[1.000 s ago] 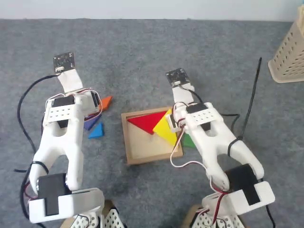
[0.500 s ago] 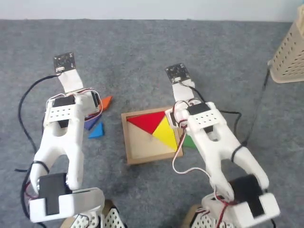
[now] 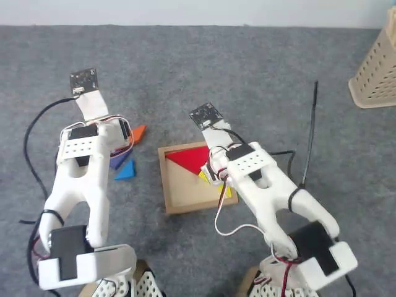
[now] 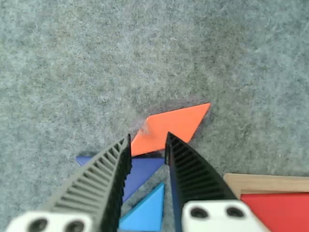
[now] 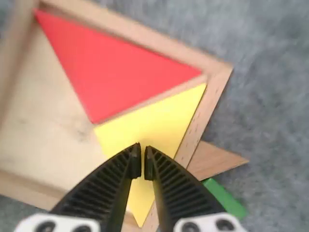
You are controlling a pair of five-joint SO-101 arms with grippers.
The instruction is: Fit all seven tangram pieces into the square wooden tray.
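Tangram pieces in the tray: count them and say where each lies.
2. The red triangle lies along the far rim of the tray; the yellow triangle adjoins it, under the right tool. The arm may hide others.

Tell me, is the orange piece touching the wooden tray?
Apart. The left wrist view shows a strip of grey carpet between the orange piece and the rim of the wooden tray.

bench (image 3: 185, 68): grey felt-like carpet over the whole surface | wall (image 3: 185, 11): pale strip along the far edge | basket (image 3: 378, 65): beige, slotted, on the carpet at the far right edge | light: soft, even, faint shadows
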